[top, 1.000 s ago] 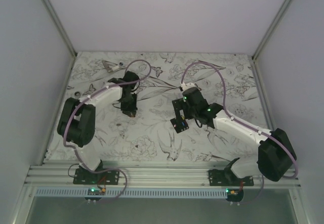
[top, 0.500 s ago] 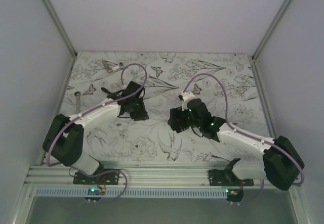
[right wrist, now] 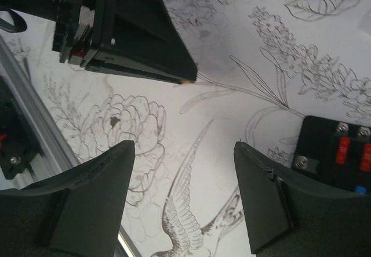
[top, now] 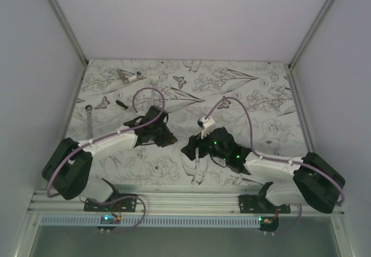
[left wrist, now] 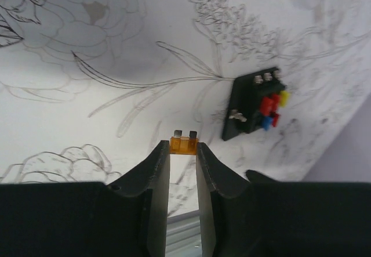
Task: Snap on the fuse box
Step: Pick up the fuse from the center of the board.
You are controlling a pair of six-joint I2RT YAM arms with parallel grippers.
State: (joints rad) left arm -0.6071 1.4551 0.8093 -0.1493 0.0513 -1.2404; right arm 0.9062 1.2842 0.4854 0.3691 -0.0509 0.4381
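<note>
Both pincers now sit nearer six o'clock; left pincer [left wrist: 183, 150] nips an orange fuse [left wrist: 184, 143], right pincer [right wrist: 184, 147] gapes empty near the fuse box [right wrist: 322, 145].

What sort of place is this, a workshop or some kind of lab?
Likely a robot test booth in a lab: plain white walls enclose a flower-print table, a left arm and right arm are bolted to a metal rail, and a wrench and fuse box lie there.

Plain pale walls [top: 191, 13] enclose a black-and-white floral-printed tabletop [top: 264, 94].
</note>
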